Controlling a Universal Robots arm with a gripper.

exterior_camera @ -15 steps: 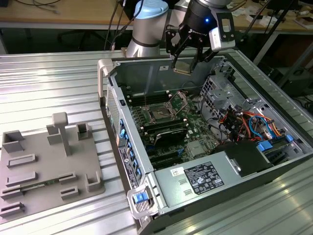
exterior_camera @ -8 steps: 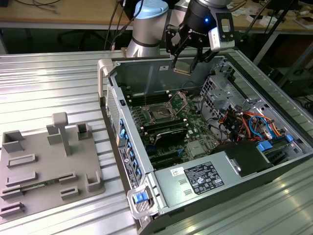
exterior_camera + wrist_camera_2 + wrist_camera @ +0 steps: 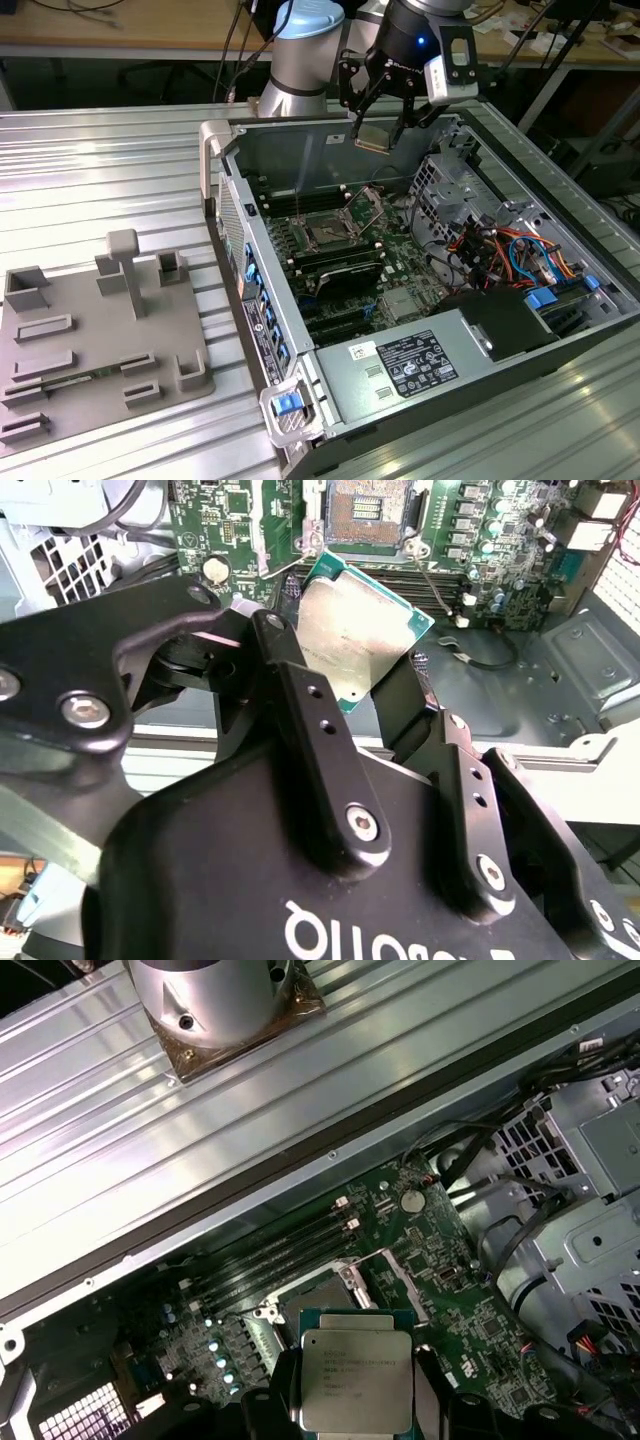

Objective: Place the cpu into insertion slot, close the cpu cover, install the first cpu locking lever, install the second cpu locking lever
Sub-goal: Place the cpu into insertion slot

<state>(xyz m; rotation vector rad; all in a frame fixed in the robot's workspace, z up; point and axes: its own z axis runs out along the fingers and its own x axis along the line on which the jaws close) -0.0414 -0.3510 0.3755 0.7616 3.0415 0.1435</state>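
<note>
Hand (image 3: pixel 378 135): clamped on the cpu (image 3: pixel 362 645) by two edges
Cpu: above the insertion slot (image 3: pixel 365 505), well apart, not seated
Slot: open, bare
Left: seating, closing, both lockings

The cpu (image 3: pixel 353 1380) is silver-grey, green-edged; the circuit board (image 3: pixel 482 1322) is green.

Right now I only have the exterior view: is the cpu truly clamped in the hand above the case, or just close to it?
Observer: Clamped. In the second wrist view the hand is shut on the cpu, black fingers pressing two opposite edges.
Reviewer: Which face points up at the wrist?
Observer: In the first wrist view the cpu shows its silver-grey printed top to the camera.
Reviewer: And below, anything seated yet?
Observer: No; the second wrist view shows the insertion slot with its dark field bare.
</note>
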